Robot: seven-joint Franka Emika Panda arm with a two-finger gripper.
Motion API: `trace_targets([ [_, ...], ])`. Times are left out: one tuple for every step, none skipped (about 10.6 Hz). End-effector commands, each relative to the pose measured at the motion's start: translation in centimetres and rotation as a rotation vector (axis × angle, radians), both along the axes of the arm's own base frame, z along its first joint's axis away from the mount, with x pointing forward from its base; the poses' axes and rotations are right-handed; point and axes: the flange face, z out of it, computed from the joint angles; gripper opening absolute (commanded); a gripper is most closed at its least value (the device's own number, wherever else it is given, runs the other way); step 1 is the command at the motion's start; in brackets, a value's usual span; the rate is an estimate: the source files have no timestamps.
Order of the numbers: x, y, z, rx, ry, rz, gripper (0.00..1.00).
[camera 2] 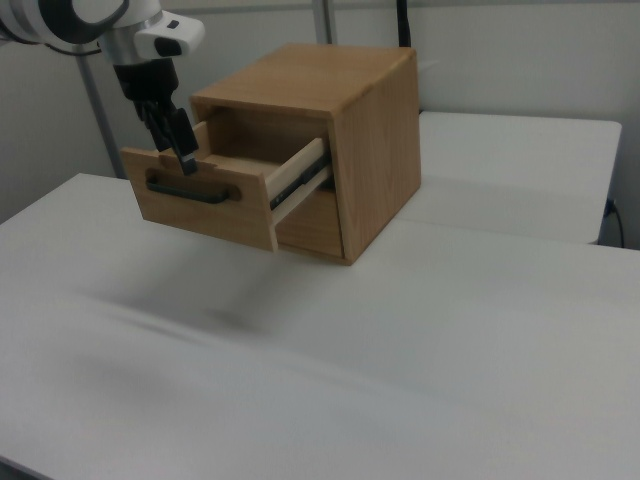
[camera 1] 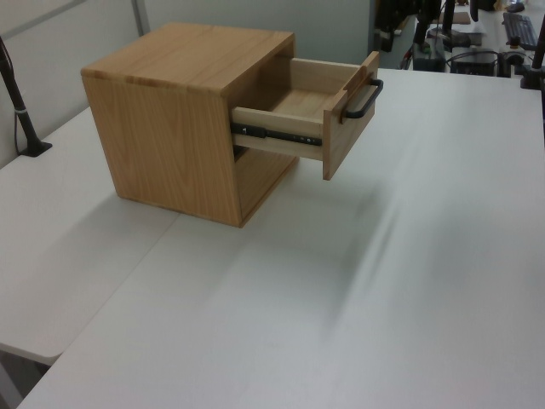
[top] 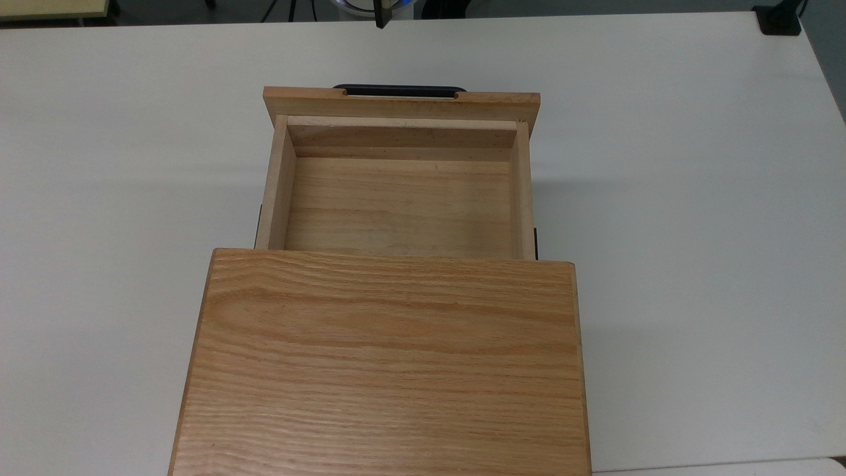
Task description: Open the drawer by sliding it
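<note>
The drawer [top: 400, 198] stood slid well out of the cabinet [top: 386, 363], task apparently complete; the pincer [camera 2: 178, 140], fully open, gripped nothing above the handle [camera 2: 190, 190].

White rounded arm [camera 2: 70, 20], grey-black joint trim, slim black hand [camera 2: 178, 140].

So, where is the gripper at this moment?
In the right view the gripper is at upper left, above the drawer front and its black handle.

Empty drawer [top: 398, 205] pulled out from cabinet [top: 386, 367], black handle [top: 399, 90] outermost.
</note>
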Motion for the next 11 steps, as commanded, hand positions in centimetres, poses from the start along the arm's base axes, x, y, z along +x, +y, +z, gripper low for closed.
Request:
trace_targets([
  [-0.6, -2.0, 0.2, -0.121, 0.012, 0.296, 1.0],
  [-0.4, -2.1, -0.1, -0.139, 0.019, 0.37, 1.0],
  [-0.2, -2.0, -0.4, -0.142, 0.021, 0.395, 1.0],
  [-0.3, -2.2, -0.3, -0.136, 0.022, 0.398, 1.0],
  [-0.2, -2.0, -0.5, -0.129, 0.023, 0.403, 1.0],
  [-0.2, -1.8, -0.6, -0.128, 0.023, 0.407, 1.0],
  [0.0, -1.6, -0.7, -0.127, 0.026, 0.404, 1.0],
  [0.0, -1.5, -0.8, -0.125, 0.027, 0.408, 1.0],
  [0.1, -1.4, -0.8, -0.126, 0.027, 0.412, 1.0],
  [0.1, -1.3, -0.9, -0.126, 0.028, 0.415, 1.0],
  [0.1, -1.4, -0.9, -0.125, 0.028, 0.413, 1.0],
])
